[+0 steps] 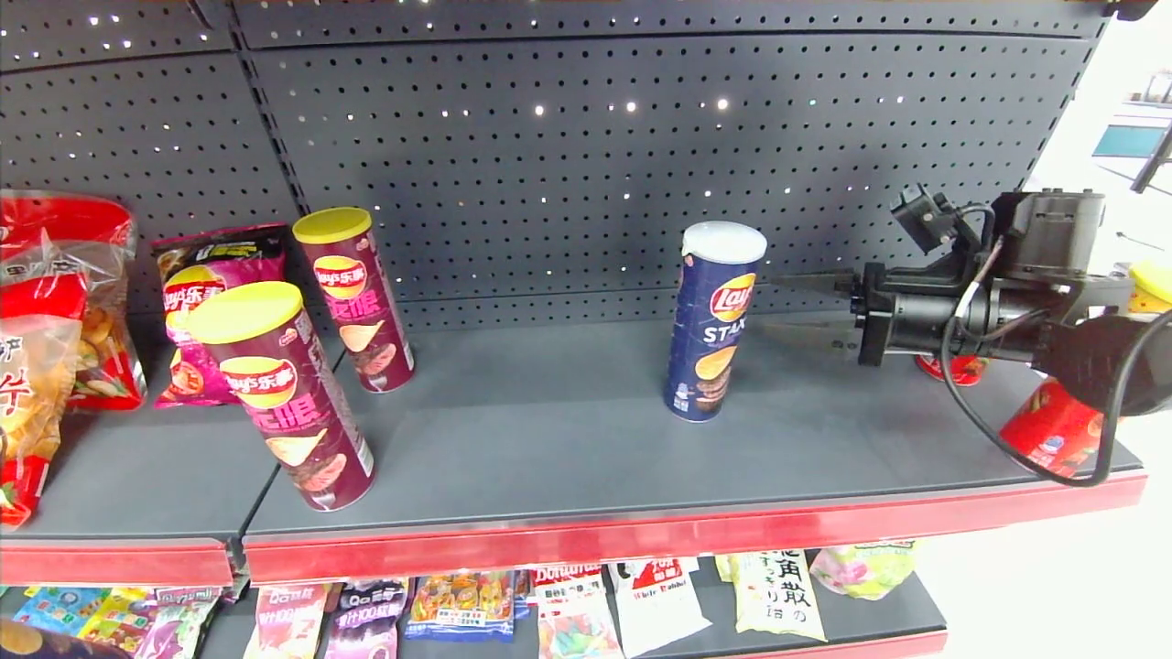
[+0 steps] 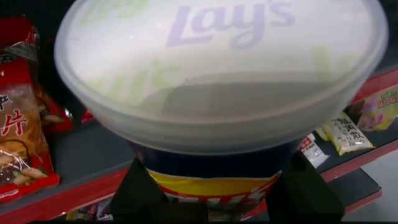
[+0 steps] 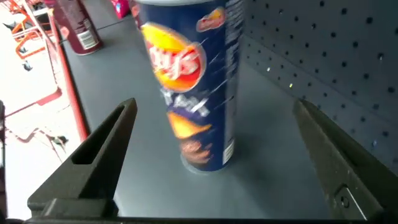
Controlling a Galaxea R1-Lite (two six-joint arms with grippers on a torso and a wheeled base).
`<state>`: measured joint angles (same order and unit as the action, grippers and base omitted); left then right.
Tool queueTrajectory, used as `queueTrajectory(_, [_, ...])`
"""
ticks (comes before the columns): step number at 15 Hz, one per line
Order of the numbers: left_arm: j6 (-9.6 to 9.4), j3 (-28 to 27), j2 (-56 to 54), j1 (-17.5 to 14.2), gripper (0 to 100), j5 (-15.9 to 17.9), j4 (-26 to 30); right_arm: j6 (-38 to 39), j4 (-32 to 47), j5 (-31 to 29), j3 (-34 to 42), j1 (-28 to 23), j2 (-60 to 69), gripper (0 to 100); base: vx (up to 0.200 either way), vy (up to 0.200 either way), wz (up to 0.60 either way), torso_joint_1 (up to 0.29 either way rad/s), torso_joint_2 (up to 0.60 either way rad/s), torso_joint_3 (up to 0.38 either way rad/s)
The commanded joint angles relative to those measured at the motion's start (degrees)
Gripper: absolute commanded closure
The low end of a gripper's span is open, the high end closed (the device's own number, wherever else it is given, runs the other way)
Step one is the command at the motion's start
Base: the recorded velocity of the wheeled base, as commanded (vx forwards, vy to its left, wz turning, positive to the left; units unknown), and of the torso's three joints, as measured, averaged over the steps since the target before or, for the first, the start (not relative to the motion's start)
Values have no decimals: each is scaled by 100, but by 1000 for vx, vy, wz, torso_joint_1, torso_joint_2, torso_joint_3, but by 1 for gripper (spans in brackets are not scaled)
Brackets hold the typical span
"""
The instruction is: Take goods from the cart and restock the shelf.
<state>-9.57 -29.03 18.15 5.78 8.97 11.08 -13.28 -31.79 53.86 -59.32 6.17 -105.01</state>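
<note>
From the head, the blue can [image 1: 716, 325] stands upright on the shelf [image 1: 549, 439]. The right gripper [image 1: 810, 309] is just to its right, fingers spread and clear of it. At the left wrist, the left gripper [image 2: 217, 202] is clamped on a second can [image 2: 217, 93]. From the right wrist, the blue can sits ahead between the spread fingers. Any retreat should probably run straight back and level, so neither finger tips it.

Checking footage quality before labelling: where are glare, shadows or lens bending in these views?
Head view: light pricks through the pegboard holes, the far right washes out white, the shelf edge bows. Left wrist view: a grey shadow crosses the lid of the held can.
</note>
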Motion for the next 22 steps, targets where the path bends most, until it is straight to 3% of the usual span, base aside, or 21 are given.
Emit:
queueTrajectory(1, [-1, -59, 22, -7, 100, -1, -1, 9, 6, 19, -185, 42, -195, 0, 0, 0, 0, 0, 0, 0])
queueTrajectory(9, [-1, -147, 74, 2, 100, -36, -1, 62, 33, 600, -660, 104, -626, 0, 0, 0, 0, 0, 0, 0])
queueTrajectory(22, [-10, -182, 101, -7, 100, -80, -1, 299, 50, 617, -1214, 517, -951, 0, 0, 0, 0, 0, 0, 0])
